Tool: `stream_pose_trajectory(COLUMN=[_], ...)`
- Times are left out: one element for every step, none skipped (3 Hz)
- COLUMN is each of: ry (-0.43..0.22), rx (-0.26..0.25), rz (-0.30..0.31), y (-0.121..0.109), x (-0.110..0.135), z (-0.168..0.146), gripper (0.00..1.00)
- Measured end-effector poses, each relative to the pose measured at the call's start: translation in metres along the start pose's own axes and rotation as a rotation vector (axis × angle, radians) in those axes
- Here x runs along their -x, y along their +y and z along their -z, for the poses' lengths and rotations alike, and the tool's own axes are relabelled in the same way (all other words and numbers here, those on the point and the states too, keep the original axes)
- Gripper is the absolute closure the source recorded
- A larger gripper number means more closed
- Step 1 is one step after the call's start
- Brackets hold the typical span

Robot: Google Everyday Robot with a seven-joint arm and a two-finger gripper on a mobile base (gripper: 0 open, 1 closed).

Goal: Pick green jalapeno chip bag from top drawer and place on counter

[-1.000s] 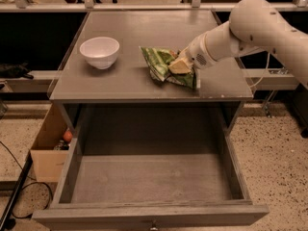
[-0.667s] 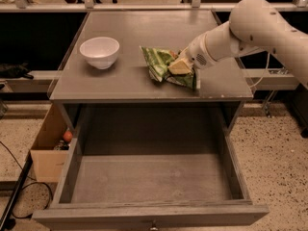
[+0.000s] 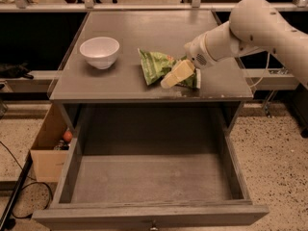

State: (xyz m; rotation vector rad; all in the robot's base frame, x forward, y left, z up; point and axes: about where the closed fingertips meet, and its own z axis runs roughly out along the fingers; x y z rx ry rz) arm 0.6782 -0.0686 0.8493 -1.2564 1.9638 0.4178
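My gripper [image 3: 179, 74] is against the right side of the green chip bag [image 3: 156, 65], which sits on the counter [image 3: 120, 83] to the right of the white bowl [image 3: 99, 52]. I cannot tell whether it is pinching the bag. Below and in front of the bowl, the drawer [image 3: 149, 177] is pulled open.

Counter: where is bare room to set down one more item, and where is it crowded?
The counter is bare along its back, behind the white bowl and the green jalapeno chip bag, and in the strip between those two. The front right is crowded: the gripper is at the bag there. The top drawer below shows a bare bottom.
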Motion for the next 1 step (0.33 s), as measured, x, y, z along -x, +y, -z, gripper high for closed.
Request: stream_pose_trajectory(ry=[0.0], rx=[0.0], rz=[0.0], y=[0.0], x=[0.0], z=[0.0], gripper=[0.0])
